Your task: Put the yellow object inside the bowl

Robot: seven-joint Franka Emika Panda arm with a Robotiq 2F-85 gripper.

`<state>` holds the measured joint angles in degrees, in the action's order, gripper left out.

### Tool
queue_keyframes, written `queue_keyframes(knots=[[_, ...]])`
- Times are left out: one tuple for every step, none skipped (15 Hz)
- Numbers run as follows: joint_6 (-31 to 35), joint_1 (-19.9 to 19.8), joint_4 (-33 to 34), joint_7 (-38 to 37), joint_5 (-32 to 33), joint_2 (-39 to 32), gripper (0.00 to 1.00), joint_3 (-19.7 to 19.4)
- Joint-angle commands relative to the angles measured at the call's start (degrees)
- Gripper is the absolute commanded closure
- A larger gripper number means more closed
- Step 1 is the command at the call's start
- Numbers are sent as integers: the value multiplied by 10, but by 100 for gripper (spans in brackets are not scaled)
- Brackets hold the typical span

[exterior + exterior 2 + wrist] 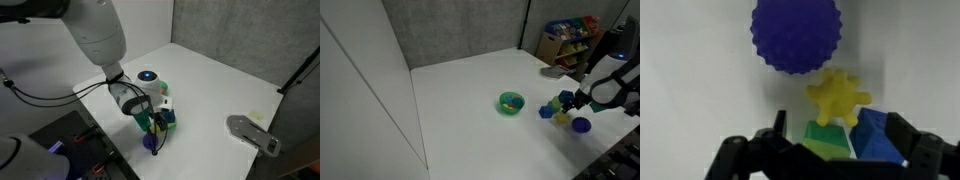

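Looking through the wrist view, the yellow object (pixel 838 97) shows as a knobbly star, just past the green block (pixel 825 140) and blue block (pixel 875 135), with the spiky purple ball (pixel 795 35) beyond. The exterior views hardly show its shape. The pincer (pixel 835 165) stands open, fingers spread either side of the blocks, the star just ahead between them, near the counter (pixel 470 90) edge. The bowl (pixel 511 103) sits well apart, nearer the middle.

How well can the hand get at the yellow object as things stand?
Probably, though not cleanly: the open hand hovers close, but the green block and blue block crowd the yellow object.
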<state>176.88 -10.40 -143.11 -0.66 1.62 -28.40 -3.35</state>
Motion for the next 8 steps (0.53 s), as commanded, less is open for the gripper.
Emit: queue_keyframes(knots=[[19,-16,12,16,-12,-19,0,15],[25,-15,13,14,-12,-24,0,15],[32,-11,15,13,-11,-30,0,12],[35,-11,16,12,-11,-35,0,12],[37,-11,19,12,-11,-40,0,12],[38,-13,21,11,-11,-45,0,15],[40,-13,23,11,-10,-49,25,14],[41,-12,24,11,-10,-53,27,12]])
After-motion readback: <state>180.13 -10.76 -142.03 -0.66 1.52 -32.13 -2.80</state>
